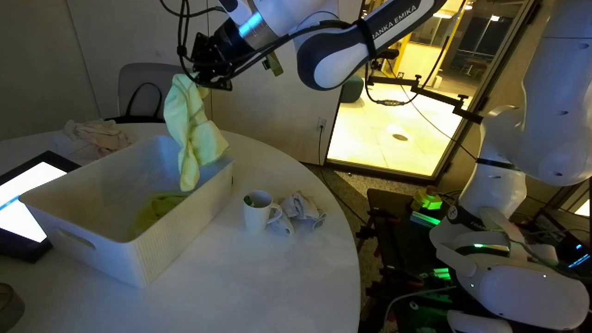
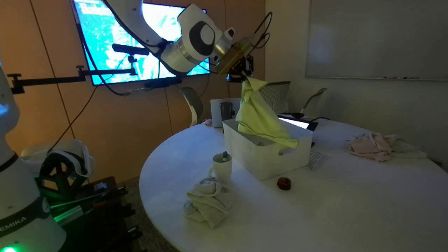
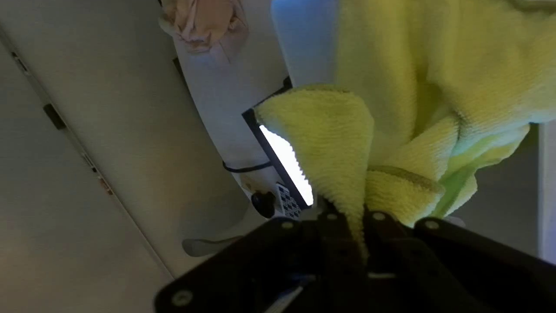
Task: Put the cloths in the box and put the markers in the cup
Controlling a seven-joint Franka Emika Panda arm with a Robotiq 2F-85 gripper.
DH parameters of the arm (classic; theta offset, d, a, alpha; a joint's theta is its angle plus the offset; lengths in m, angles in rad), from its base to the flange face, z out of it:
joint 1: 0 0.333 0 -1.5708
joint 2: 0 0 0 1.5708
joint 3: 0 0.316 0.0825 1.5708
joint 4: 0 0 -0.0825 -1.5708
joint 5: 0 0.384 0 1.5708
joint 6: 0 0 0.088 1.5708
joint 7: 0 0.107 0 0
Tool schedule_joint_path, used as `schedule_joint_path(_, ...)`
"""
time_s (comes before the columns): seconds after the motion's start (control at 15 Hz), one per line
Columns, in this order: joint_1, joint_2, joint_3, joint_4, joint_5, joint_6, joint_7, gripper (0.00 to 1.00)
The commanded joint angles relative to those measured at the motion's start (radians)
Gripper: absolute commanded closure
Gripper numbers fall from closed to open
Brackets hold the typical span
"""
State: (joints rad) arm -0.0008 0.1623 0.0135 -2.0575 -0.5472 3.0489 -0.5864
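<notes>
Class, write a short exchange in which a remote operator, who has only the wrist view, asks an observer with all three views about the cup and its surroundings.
Operator: My wrist view shows the gripper pinching a yellow-green cloth, but not the cup. Does the cup hold anything?
Observer: Yes, in both exterior views a green-ended marker shows in it.
Operator: Any cloth lying near it?
Observer: Yes, a crumpled pale cloth lies on the table right beside it.
</notes>
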Motion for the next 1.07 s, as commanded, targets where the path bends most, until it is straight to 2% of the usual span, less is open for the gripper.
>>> schedule_joint_path(0.0, -0.064, 0.011, 0.114, -0.004, 0.175, 0.018, -0.184, 0.98)
schedule_joint_path(0.2, -0.118, 0.030, 0.219, 0.019, 0.319, -0.004, -0.333, 0.98)
schedule_joint_path(0.33, -0.140, 0.045, 0.252, 0.043, 0.364, -0.031, -0.388, 0.98)
schedule_joint_path(0.4, -0.149, 0.052, 0.256, 0.055, 0.374, -0.043, -0.402, 0.94)
schedule_joint_path(0.47, -0.164, 0.059, 0.264, 0.069, 0.390, -0.071, -0.428, 0.69)
schedule_joint_path(0.53, -0.171, 0.066, 0.261, 0.080, 0.395, -0.086, -0.433, 0.68)
schedule_joint_path(0.6, -0.174, 0.073, 0.241, 0.092, 0.388, -0.102, -0.421, 0.62)
schedule_joint_path(1.0, -0.243, 0.072, 0.172, 0.110, 0.389, -0.173, -0.372, 0.17)
